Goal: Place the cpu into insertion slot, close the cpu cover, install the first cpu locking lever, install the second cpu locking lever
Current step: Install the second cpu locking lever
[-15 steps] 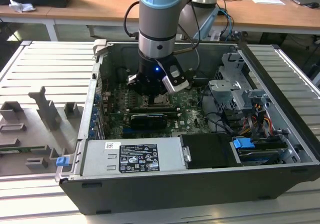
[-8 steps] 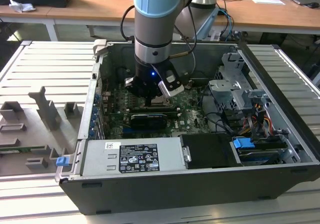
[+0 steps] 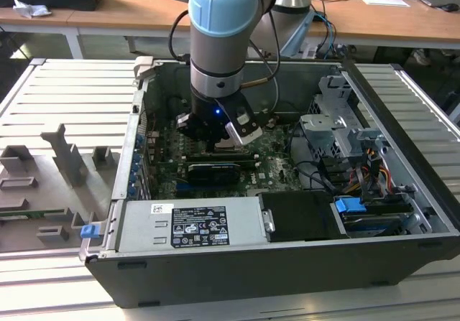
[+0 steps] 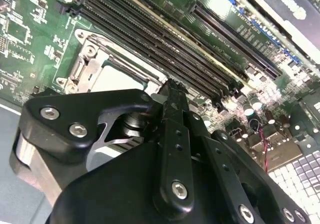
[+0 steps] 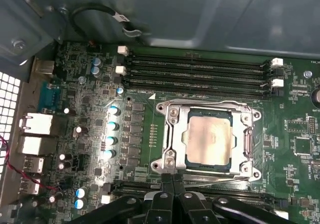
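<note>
Inside one open grey computer case [image 3: 402,113], one green motherboard [image 5: 90,98] carries one square dark-framed socket [image 5: 207,138]. One silvery-grey square chip [image 5: 209,136] lies seated in it, framed by one thin silvery cover plate [image 5: 170,134] lying flat around it. Long black memory slots [image 5: 197,68] run along two opposite sides of it. One black pincer [image 5: 173,184], fingers pressed together, touches the socket's edge, holding nothing.

I can't make out any readable text. White label [image 3: 190,224] on the grey power supply box [image 3: 144,228] carries print and marks, too fine for me to read. Pale lettering on the dark card [image 4: 285,6] in the second wrist view, blurred.
</note>
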### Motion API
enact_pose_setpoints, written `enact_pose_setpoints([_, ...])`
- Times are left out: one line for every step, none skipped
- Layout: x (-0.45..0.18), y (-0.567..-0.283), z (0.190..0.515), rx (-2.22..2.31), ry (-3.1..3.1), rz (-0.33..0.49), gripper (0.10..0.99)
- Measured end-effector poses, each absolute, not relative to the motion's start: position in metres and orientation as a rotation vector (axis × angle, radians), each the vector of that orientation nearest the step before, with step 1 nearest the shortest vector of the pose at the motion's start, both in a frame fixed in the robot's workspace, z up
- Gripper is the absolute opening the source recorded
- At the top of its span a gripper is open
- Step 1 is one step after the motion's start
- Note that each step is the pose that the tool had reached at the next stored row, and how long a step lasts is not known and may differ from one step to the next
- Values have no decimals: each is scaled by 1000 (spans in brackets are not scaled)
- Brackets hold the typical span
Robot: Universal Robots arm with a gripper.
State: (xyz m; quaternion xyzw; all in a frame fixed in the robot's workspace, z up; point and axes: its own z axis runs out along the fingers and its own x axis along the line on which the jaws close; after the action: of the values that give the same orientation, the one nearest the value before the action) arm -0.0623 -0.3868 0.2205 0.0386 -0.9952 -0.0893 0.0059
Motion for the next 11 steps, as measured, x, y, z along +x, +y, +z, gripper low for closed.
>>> enact_pose_setpoints([-63,-387,220,121,-3115,-282,106])
enact_pose_setpoints([-63,-387,220,121,-3114,-285,106])
enact_pose_setpoints([-63,-388,220,121,-3114,-289,106])
enact_pose_setpoints([-63,-389,220,121,-3114,-291,106])
enact_pose_setpoints([-63,-389,220,121,-3114,-292,106])
enact_pose_setpoints([-63,-389,220,119,-3114,-294,106])
enact_pose_setpoints([-63,-390,220,118,-3114,-296,106])
enact_pose_setpoints([-63,-390,219,117,-3114,-298,106])
enact_pose_setpoints([-64,-391,219,116,-3114,-299,106])
enact_pose_setpoints([-64,-392,218,115,-3113,-311,106])
enact_pose_setpoints([-64,-392,217,115,-3112,-327,106])
